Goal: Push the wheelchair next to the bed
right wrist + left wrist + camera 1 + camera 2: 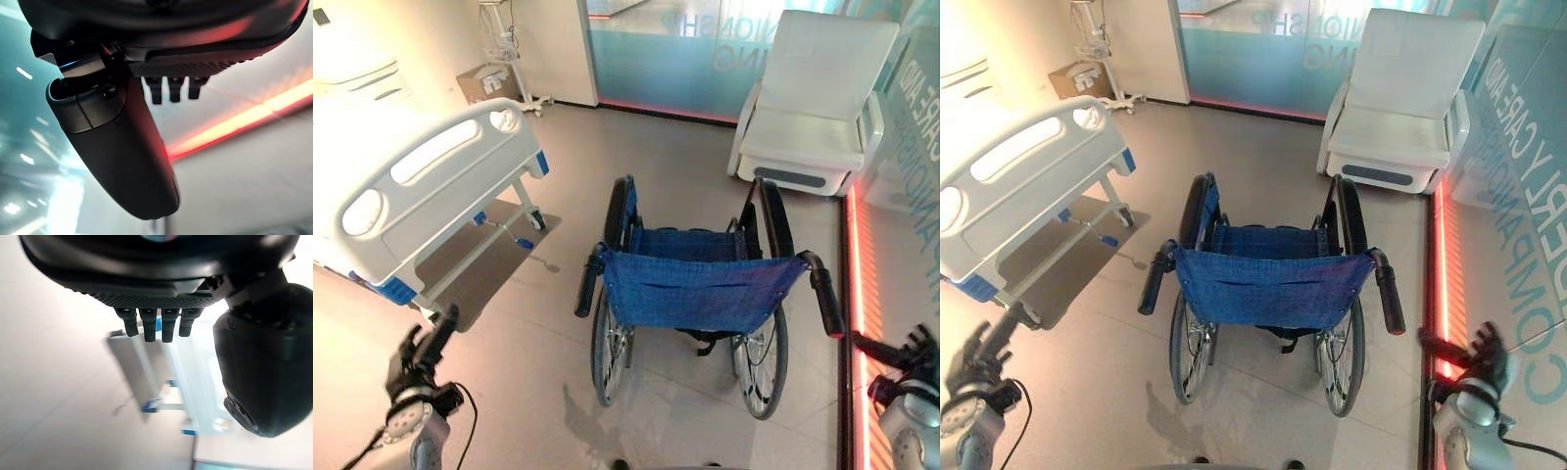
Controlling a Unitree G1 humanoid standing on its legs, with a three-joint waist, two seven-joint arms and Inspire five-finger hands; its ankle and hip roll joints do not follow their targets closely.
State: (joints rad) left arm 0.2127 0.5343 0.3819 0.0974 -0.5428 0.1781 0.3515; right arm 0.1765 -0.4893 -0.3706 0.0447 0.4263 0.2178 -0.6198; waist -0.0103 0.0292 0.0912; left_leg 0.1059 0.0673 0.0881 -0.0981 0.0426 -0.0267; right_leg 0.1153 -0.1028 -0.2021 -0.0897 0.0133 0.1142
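Fingers (155,325) of the left hand (423,357) and right hand (1477,364) are held straight, grasping nothing. Beyond the left hand, the bed (421,186) is seen. Between the hands, apart from both, the wheelchair (700,284) is parked, an armchair (813,103) behind it.

Blue-seated wheelchair (700,284) with black handles, white bed (421,186) with blue corners, white armchair (813,98).

wheelchair (700,294) centre | bed (421,186) left | armchair (818,108) behind right
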